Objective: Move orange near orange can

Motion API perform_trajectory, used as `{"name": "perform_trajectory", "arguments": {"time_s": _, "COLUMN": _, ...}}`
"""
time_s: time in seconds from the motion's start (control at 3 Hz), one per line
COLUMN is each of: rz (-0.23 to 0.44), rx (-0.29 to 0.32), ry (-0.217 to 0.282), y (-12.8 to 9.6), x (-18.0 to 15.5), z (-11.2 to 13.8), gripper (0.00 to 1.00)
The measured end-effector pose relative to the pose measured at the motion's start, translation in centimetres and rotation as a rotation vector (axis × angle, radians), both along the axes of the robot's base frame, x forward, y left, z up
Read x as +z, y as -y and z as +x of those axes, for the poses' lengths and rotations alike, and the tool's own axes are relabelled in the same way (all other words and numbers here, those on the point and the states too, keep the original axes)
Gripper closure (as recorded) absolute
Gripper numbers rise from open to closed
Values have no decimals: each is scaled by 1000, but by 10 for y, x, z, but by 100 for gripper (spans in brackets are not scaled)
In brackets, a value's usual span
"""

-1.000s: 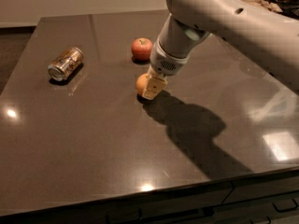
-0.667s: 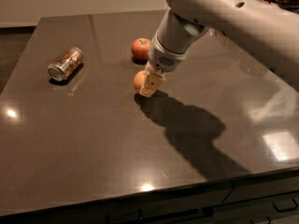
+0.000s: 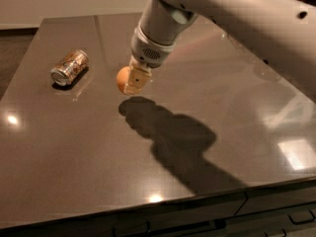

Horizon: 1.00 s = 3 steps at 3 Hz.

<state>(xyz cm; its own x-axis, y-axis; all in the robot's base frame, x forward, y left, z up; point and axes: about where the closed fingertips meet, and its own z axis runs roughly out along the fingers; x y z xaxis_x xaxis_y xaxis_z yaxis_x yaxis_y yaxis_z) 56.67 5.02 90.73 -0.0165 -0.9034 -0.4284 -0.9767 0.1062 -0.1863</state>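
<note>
Tabletop (image 3: 74, 147) comes first: one big, dark, shiny one. On it lies one orange can (image 3: 69, 67), flat on its side, with its silver end turned to the front left.

One pale robot arm (image 3: 237, 14) is the next biggest thing. It comes in high up, from far to the right of the can, then bends and points down at the table. Its dark shadow (image 3: 173, 142) falls on the table, to the right of the can and closer to the front.

One gripper (image 3: 133, 84) sits at the end of the arm, near the can on its right side, not touching it. Its fingers are pulled in tight on the orange (image 3: 121, 79).

One orange, the smallest thing, is held in that claw, with some bare table between it and the can.
</note>
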Motion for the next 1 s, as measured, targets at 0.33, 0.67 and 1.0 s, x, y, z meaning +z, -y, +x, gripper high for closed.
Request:
{"name": "perform_trajectory", "arguments": {"time_s": 0.33, "rz": -2, "rx": 23, "ry": 3, "y": -35, "x": 0, "z": 0, "gripper": 100}}
{"name": "perform_trajectory", "arguments": {"time_s": 0.67, "rz": -1, "rx": 32, "ry": 4, "y": -71, "x": -8, "z": 3, "gripper": 100}}
{"name": "perform_trajectory", "arguments": {"time_s": 1.0, "rz": 10, "rx": 24, "ry": 7, "y": -109, "x": -11, "z": 16, "gripper": 100}}
